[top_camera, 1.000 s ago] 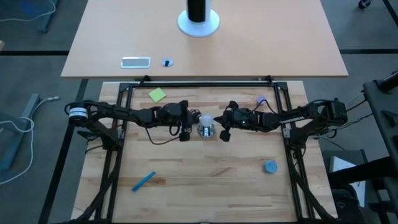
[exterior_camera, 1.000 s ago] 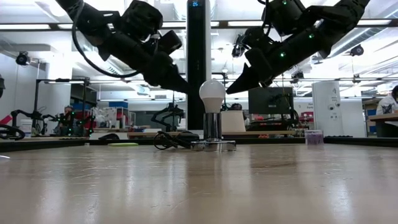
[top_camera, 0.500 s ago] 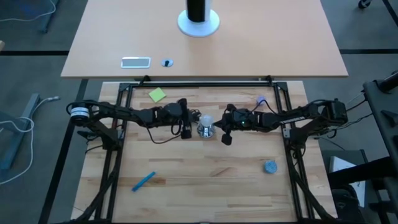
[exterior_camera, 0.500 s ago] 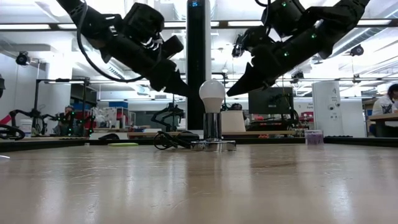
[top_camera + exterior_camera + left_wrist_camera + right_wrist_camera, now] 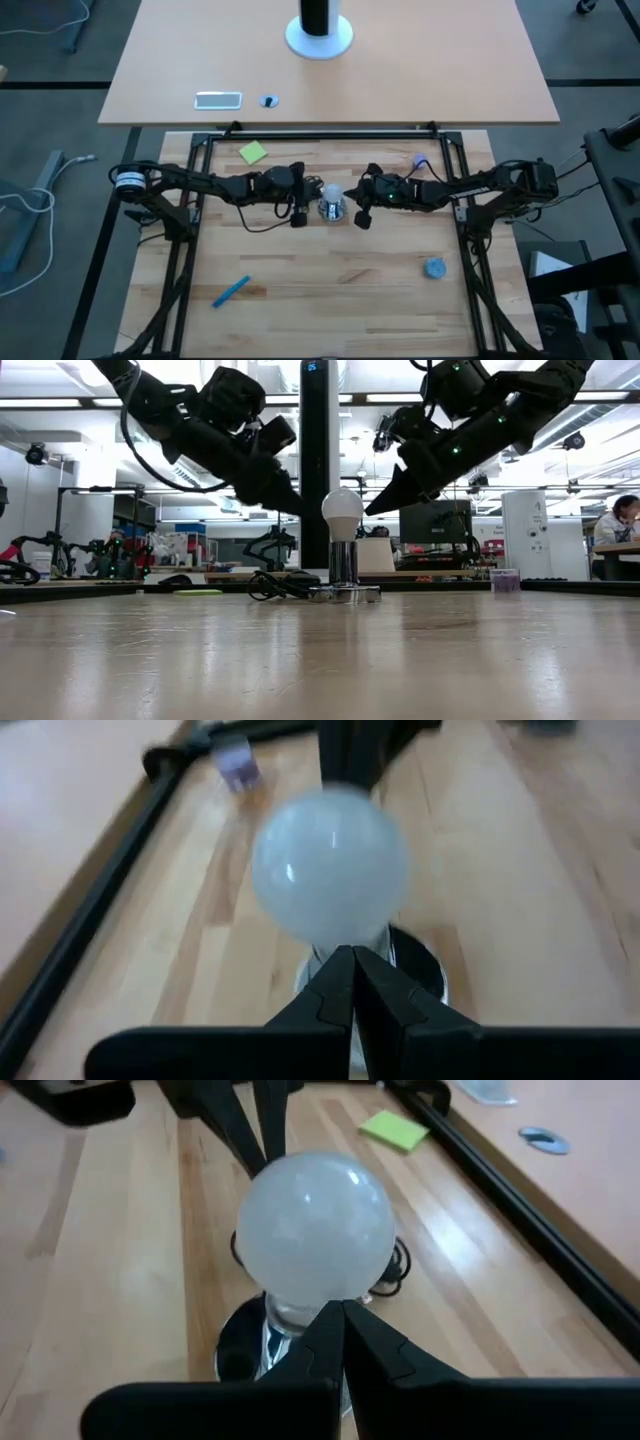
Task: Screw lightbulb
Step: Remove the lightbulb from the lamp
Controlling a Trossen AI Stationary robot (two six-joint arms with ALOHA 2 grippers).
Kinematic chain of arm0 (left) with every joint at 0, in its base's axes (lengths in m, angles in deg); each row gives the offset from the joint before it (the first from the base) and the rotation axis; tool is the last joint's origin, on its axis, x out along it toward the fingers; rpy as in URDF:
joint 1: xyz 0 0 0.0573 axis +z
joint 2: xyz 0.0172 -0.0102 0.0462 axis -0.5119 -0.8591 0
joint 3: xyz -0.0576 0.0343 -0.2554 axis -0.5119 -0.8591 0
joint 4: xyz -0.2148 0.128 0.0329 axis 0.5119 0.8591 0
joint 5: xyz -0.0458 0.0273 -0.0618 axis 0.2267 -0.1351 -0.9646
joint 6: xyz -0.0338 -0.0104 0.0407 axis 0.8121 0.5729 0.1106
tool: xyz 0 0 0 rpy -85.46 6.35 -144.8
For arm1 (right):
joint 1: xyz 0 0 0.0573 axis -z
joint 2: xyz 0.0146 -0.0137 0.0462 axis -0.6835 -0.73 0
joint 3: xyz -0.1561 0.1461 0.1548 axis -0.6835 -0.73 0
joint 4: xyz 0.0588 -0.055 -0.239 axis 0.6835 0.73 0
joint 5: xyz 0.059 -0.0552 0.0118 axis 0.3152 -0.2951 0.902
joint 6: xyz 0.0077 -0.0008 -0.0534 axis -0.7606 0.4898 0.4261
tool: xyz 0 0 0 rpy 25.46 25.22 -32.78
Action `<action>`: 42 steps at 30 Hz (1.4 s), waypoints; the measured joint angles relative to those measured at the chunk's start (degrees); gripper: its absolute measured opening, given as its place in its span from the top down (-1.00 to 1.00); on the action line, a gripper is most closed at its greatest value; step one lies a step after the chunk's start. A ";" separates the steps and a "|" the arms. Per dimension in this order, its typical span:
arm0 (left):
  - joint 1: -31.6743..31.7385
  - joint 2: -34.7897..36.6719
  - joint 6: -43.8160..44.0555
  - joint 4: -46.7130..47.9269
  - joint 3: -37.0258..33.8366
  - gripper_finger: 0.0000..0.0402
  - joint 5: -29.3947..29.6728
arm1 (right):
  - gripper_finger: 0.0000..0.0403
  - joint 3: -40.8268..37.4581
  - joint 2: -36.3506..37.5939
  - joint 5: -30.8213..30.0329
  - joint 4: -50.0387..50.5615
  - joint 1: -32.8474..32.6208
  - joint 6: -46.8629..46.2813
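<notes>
While both pairs of fingers are pressed together and grip nothing, the left gripper (image 5: 292, 508) and right gripper (image 5: 372, 508) point at the lightbulb (image 5: 342, 512) from either side, just short of touching its glass. It stands upright in the shiny metal socket (image 5: 343, 592) at mid desk (image 5: 330, 290). To turn it well, I judge one gripper should spread around the globe, the other steadying the socket.
</notes>
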 joint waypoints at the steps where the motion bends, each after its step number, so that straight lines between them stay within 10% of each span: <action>1: 0.00 0.21 0.00 1.31 0.00 1.00 0.09 | 1.00 0.00 0.03 -0.02 0.33 0.00 -0.01; 42: -0.09 0.39 -0.85 -1.30 -0.02 1.00 0.16 | 1.00 0.00 0.50 0.50 0.07 0.09 0.62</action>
